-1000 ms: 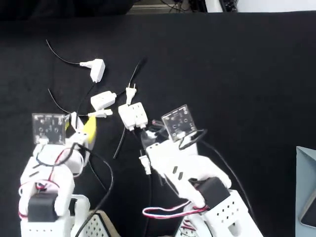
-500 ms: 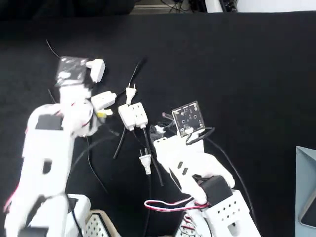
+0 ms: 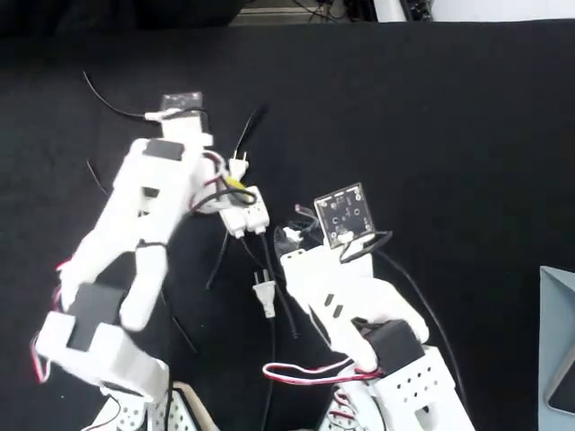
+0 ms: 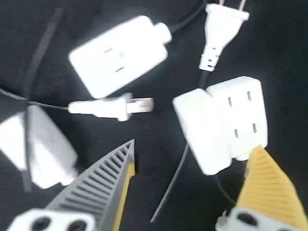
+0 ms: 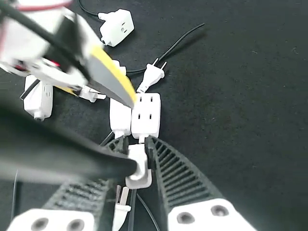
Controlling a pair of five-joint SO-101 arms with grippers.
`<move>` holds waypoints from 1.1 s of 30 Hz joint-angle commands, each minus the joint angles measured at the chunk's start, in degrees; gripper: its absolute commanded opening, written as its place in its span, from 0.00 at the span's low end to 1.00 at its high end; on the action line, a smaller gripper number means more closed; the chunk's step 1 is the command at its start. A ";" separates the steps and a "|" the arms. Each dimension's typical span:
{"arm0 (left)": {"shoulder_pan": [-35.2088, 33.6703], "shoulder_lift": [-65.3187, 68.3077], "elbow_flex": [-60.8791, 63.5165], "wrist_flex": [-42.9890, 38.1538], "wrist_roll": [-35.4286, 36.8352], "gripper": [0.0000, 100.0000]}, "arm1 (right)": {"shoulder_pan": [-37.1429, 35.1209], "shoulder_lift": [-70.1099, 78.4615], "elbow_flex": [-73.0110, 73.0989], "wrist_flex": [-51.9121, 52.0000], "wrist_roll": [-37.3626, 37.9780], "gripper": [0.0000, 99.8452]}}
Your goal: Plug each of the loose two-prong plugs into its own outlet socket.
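Left tool (image 4: 192,149) hangs with its jaws spread wide over the cluster of white fittings on the black surface (image 3: 431,117), gripping nothing; its yellow jaw sits just beside a pair of separate outlet sockets (image 4: 238,113). Right tool (image 5: 134,140) looks closed around a small white plug (image 5: 138,168) just beside one end of that pair. Loose ones lie about: a slim plug (image 4: 103,108) with its prongs toward the pair and a single socket (image 4: 120,53) beside it, a corded plug (image 4: 222,26) just past the pair, and a fourth plug (image 3: 262,296) on the surface near the right arm.

These pieces look light, hard and smooth, so I'd expect them to skid or spin if nudged, and the thin cords to tug them off line. Each socket is unanchored and would likely slide under an insertion push, so one tool probably has to pinch it across its long flat sides. A plug is best taken across the flat faces of its body, behind the prongs, not on the prongs or the cord, with the blades kept square to the slots
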 commanded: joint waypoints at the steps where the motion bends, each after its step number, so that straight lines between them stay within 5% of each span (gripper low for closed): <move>1: 2.24 5.01 -5.67 -0.18 4.04 0.36 | 0.62 -0.57 -1.45 -0.09 0.35 0.01; 7: 1.89 11.08 -6.81 -1.05 3.87 0.32 | 0.62 -0.57 -1.45 -0.09 0.35 0.01; 15: 0.13 12.40 -7.87 -1.76 3.78 0.03 | 0.35 -0.57 -1.36 0.09 0.35 0.01; 21: -2.95 12.31 -9.19 0.26 3.60 0.03 | 0.35 -0.57 -1.36 0.09 0.35 0.01; 33: -2.15 0.79 -13.85 19.78 -8.62 0.03 | 0.35 -0.57 -1.36 0.09 0.35 0.01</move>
